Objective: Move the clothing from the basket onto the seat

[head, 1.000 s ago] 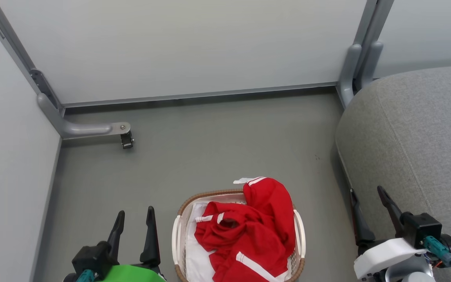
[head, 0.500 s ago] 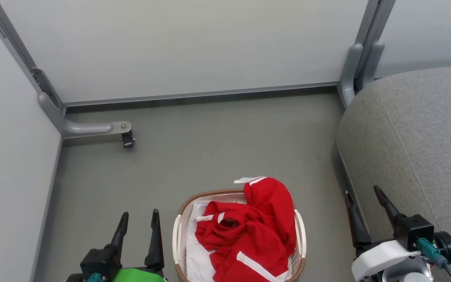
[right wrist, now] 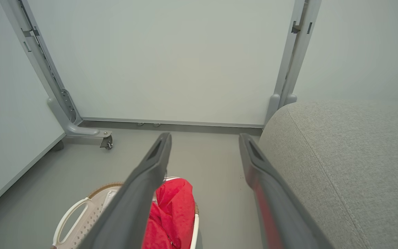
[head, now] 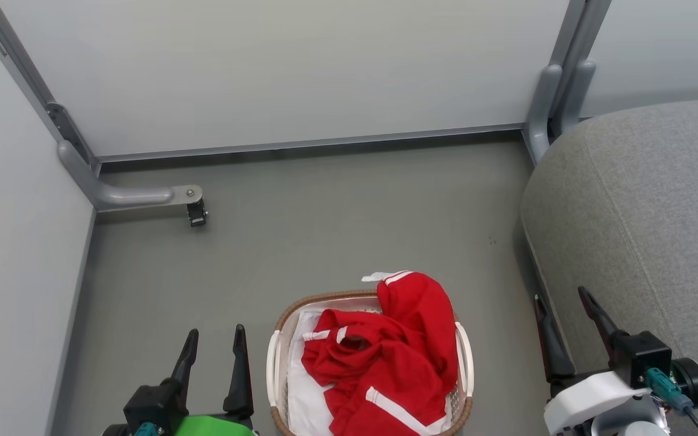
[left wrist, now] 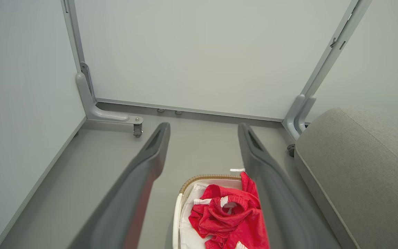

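Basket (head: pixel 296 309) sits on open floor (head: pixel 325 236), seemingly clear of seat (head: pixel 646 212) edge.

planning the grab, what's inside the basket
The red clothing lies heaped in the basket, draping over its far rim. A white sheet shows beneath it on the left. The basket's floor is covered.

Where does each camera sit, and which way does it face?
Head view: on the head, looking down; basket between left gripper and right gripper, both open.
Left wrist view: along its own fingers, over the basket toward the wall panel.
Right wrist view: along its own fingers; seat at right.
Shared: all show the red clothing.
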Robot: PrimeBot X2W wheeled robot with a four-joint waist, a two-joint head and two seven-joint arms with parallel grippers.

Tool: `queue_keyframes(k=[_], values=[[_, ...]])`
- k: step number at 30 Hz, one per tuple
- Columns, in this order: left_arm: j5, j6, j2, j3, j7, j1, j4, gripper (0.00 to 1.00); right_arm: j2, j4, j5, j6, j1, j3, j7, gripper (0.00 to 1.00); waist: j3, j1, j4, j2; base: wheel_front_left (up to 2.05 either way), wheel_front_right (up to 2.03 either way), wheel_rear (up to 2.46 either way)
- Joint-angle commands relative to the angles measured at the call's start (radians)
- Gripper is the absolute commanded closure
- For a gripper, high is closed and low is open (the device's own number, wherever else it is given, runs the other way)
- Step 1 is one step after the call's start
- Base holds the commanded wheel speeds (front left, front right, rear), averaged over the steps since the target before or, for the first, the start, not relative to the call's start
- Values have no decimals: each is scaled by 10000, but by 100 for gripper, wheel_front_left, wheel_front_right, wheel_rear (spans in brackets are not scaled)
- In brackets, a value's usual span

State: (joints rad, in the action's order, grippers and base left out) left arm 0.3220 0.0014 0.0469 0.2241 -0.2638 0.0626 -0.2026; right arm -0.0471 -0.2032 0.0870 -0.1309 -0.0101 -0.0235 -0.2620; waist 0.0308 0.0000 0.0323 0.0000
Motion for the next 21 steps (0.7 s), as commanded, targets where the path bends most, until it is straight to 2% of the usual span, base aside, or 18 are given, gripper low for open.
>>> queue_keyframes(k=[1,11,15,21], values=[[69,62,62,-39,-14,7,-28,0,-60,3,32,3,65,-17,-46,0,9,0,-3,0,0,0,0],[-17,71,62,-113,-12,-116,188,0,-60,244,-25,3,-96,8,-43,0,394,0,-86,0,0,0,0],[-131,0,59,-82,-12,-529,302,0,-58,532,-43,3,-361,64,-35,0,1136,0,-147,0,0,0,0],[-577,-257,61,-40,-12,-1803,204,0,-57,879,-96,3,-1087,299,-35,0,2844,0,-309,0,0,0,0]])
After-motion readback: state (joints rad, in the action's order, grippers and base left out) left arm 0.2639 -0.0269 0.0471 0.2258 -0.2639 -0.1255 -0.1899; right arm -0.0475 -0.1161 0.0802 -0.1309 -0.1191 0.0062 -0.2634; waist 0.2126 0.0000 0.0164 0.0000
